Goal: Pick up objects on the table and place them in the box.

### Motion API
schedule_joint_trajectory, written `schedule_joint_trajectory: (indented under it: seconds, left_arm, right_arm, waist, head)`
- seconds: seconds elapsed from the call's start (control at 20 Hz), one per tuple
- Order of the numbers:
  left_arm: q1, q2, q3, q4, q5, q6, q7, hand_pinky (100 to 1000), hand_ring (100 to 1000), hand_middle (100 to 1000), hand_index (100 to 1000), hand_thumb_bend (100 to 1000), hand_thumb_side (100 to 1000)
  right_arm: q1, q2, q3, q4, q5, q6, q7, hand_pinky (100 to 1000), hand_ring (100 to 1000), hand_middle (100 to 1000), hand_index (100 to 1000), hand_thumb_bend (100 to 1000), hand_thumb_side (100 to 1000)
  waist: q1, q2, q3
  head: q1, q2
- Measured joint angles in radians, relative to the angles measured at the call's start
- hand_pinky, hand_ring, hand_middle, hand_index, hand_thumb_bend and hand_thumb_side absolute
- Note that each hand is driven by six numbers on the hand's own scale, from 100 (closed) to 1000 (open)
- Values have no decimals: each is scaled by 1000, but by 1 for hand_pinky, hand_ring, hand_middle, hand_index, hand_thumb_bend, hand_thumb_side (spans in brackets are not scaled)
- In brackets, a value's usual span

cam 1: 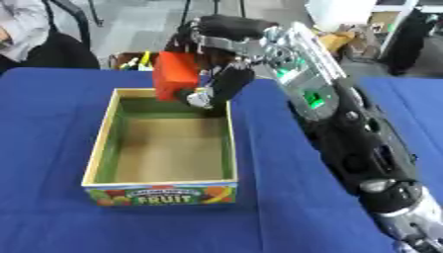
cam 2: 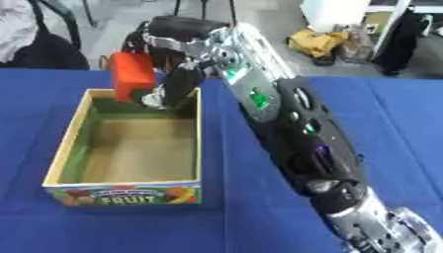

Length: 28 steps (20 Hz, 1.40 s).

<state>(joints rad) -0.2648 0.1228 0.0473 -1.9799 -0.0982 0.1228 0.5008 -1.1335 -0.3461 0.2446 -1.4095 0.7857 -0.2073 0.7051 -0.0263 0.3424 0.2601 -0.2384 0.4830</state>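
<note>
Above the far rim of the box (cam 1: pixel 102 143), a red block (cam 1: pixel 175 74) hangs clear of the floor of the box, its lower edge level with or just over the far wall. Right hand (cam 2: pixel 177 74): fingers and thumb curled round the block, gripping it from the side nearer the right edge of the box and from above. Right arm (cam 2: pixel 294 128): black with silver joints and small green lights, running from the near right of the box diagonally up to the hand. Box: open-topped, tan inside with green inner walls, nothing visible on its floor; the near outer wall carries a fruit picture and the word FRUIT. Blue table (cam 1: pixel 52 222): lies under and all around the box. Left hand: not visible in either view.
</note>
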Motion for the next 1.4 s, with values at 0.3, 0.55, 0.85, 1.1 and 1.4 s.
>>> schedule_joint_trajectory:
  seconds: [0.3, 0.55, 0.85, 1.1, 1.4]
  left_arm:
    - [-1, 0, 0, 0, 0, -1, -1, 223, 449, 467, 444, 100, 813]
    - [-3, 0, 0, 0, 0, -2, -2, 222, 448, 467, 438, 100, 813]
    - [-8, 0, 0, 0, 0, -3, -4, 223, 447, 467, 440, 100, 813]
    - [-9, 0, 0, 0, 0, -3, -4, 223, 446, 467, 441, 100, 812]
    - [-14, 0, 0, 0, 0, -3, -4, 223, 446, 467, 441, 100, 812]
  right_arm:
    - [11, 36, 32, 35, 55, -27, 15, 481, 626, 324, 205, 100, 384]
    - [13, 54, 55, 110, 129, -70, 40, 483, 632, 334, 209, 100, 368]
    - [10, 79, 61, 216, 225, -132, 77, 484, 640, 349, 219, 100, 352]
    - [2, 91, 57, 275, 290, -157, 83, 490, 649, 358, 218, 100, 348]
    - [-3, 107, 51, 320, 321, -174, 66, 505, 694, 474, 422, 100, 365]
  waist:
    - [-6, 0, 2]
    - [-12, 3, 11]
    - [-20, 10, 19]
    - [-24, 16, 28]
    - [-27, 22, 34]
  head:
    - [-8, -1]
    - [-19, -2]
    - [-30, -6]
    - [-37, -12]
    - [-43, -18]
